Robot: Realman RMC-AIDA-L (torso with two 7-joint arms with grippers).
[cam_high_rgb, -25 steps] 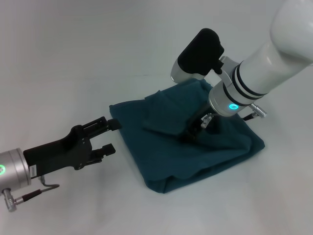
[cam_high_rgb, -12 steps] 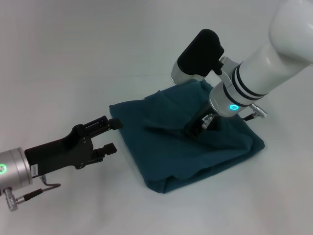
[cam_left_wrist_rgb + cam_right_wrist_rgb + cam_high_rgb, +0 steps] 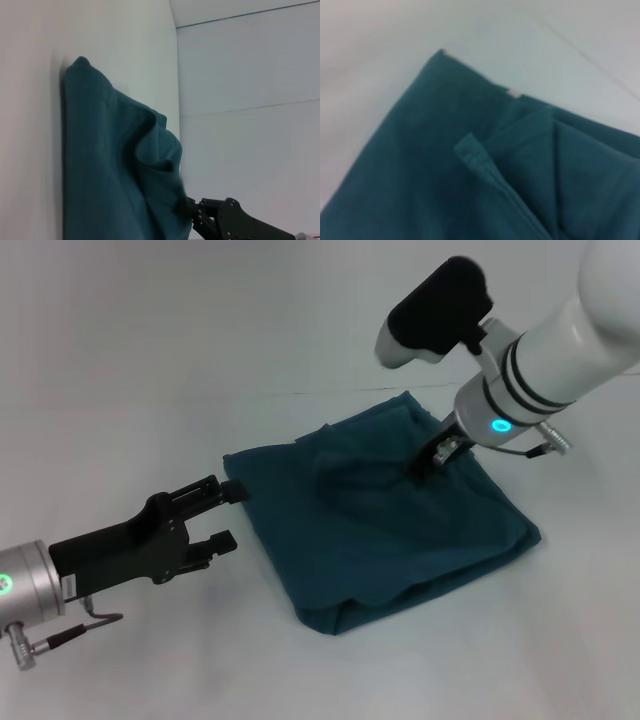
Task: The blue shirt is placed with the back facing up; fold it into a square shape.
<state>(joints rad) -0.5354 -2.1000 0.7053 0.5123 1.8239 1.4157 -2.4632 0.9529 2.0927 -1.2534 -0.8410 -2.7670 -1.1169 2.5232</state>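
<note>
Lying folded into a rough square at centre frame of the head view on the white table, the blue shirt, with a raised ridge of cloth near its middle; pinching that lifted fold at upper right, the right gripper, fingertips mostly buried in fabric and hard to make out; hovering at lower left just beside the shirt's near corner, the left gripper, fingers spread and holding nothing

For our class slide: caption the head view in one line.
Right gripper lifts a fold of the blue shirt; open left gripper waits beside it.
</note>
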